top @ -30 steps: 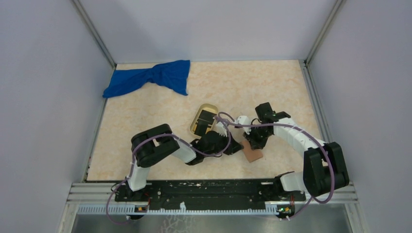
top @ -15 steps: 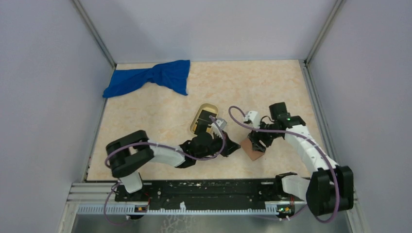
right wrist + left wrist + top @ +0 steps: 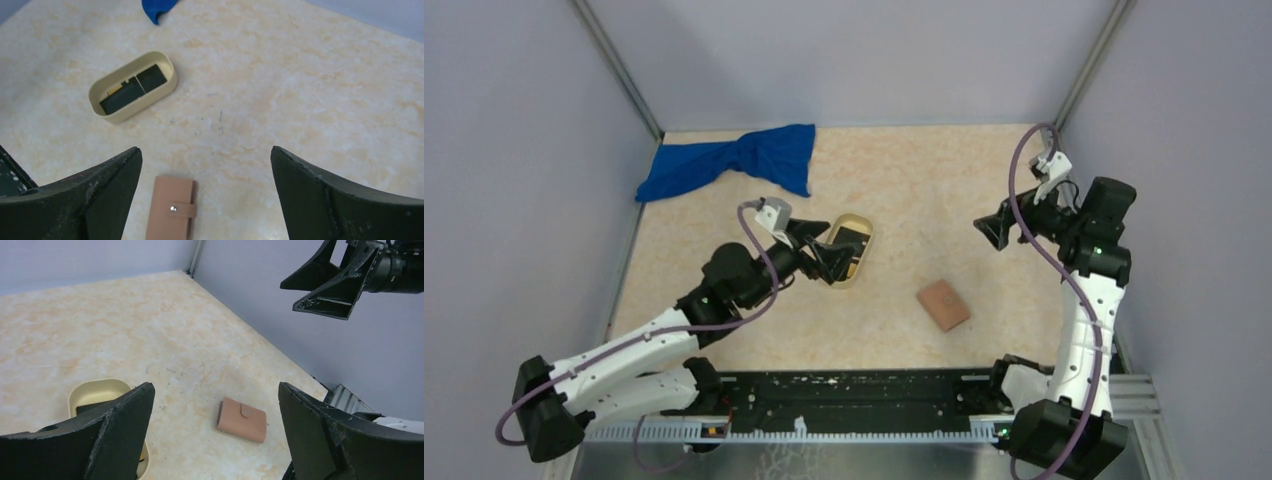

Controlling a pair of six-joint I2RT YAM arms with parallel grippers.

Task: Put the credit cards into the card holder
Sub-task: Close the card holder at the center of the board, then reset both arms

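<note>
Cards: two dark credit cards (image 3: 150, 78) lay flat, side by side, inside the oval tan tray (image 3: 137, 111). One had a small yellow spot on it. Nothing held them.
Tray: it sat near the middle of the table (image 3: 904, 180), with its raised rim all around the cards.
Card holder: the small brown card holder (image 3: 944, 305) lay flat on the table, folded shut, with a little strap and a round snap across it. It sat apart from the tray, closer to the arm bases and off to the right. Nothing touched it.
Left hand: the left gripper (image 3: 826, 258) was wide open and held nothing. It was up in the air, well above the table.
Right hand: the right gripper (image 3: 996, 230) was wide open too and held nothing. It was up in the air near the right wall, well away from the card holder and the tray.
Cloth: a blue cloth (image 3: 734, 165) lay bunched up at the far left corner of the table, well apart from the other things.
</note>
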